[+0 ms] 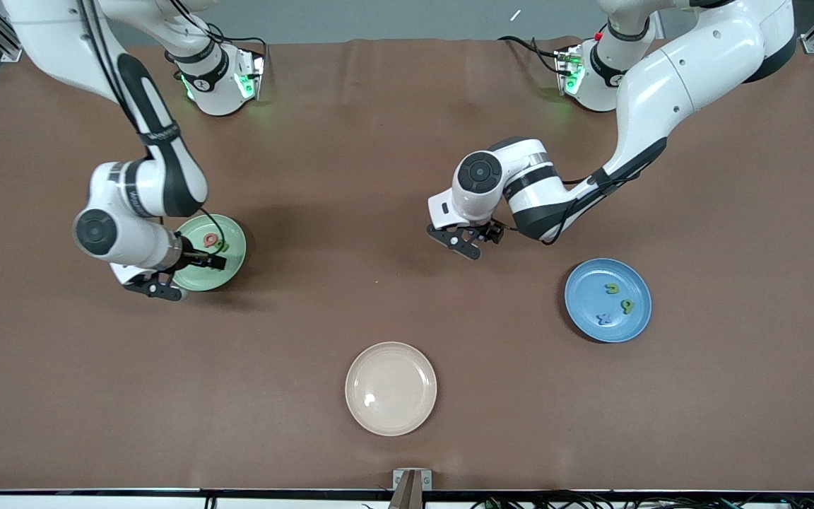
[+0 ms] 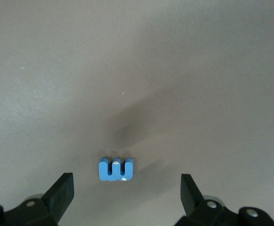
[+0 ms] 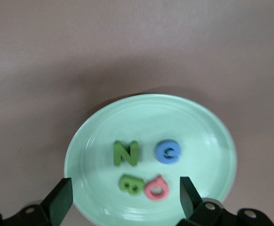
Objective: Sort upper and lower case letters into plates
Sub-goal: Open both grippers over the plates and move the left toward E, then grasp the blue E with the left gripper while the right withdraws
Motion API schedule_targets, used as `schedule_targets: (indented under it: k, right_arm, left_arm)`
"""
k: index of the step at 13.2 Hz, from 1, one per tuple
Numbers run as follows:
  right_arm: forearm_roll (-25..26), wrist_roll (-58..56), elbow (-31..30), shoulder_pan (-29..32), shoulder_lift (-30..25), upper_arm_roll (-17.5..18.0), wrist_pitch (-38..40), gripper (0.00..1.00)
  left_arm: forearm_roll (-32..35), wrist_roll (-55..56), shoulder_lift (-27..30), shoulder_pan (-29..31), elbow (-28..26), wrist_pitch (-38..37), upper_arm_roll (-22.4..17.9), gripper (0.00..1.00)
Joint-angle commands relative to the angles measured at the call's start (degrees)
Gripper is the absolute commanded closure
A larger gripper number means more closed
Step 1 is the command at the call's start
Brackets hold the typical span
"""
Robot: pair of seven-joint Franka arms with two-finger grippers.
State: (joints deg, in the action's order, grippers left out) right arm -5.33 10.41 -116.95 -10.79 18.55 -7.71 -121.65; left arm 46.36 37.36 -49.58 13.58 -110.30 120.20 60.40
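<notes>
Two robot arms sort foam letters into plates on a brown worktop (image 1: 393,283); we judge a drop just finished and a pickup next.

Largest first: the bare beige plate (image 1: 391,388) sits nearest the camera. The green plate (image 3: 207,127) holds four capitals under the right hand (image 3: 123,194), fingers wide and empty. The blue plate (image 1: 608,300) holds three letters. The left hand (image 2: 126,193), wide, hangs over a blue w (image 2: 115,169); we must lower and close.
</notes>
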Motion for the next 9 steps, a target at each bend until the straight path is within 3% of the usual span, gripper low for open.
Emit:
schedule_targets:
  k: [1,4,6,9]
  right_arm:
    - [1.2,-7.6,8.2,4.9,-2.5,0.6,12.8,0.00]
    - [7.1,-12.3,19.1,6.6,-2.6,0.5,24.6,0.00]
    - [7.3,-15.3,25.0,7.9,-2.5,0.5,28.7,0.00]
    - [7.4,-16.0,31.2,9.9,-2.6,0.4,31.5,0.00]
  left_arm:
    - [1.9,1.0,0.8,1.9,-3.1,3.1,0.1,0.02]
    - [2.4,1.1,0.7,1.8,-3.6,3.6,-1.1,0.11]
    - [2.4,1.1,0.6,1.4,-3.8,4.5,-2.2,0.15]
    - [2.5,1.1,0.6,0.7,-4.0,4.8,-3.4,0.29]
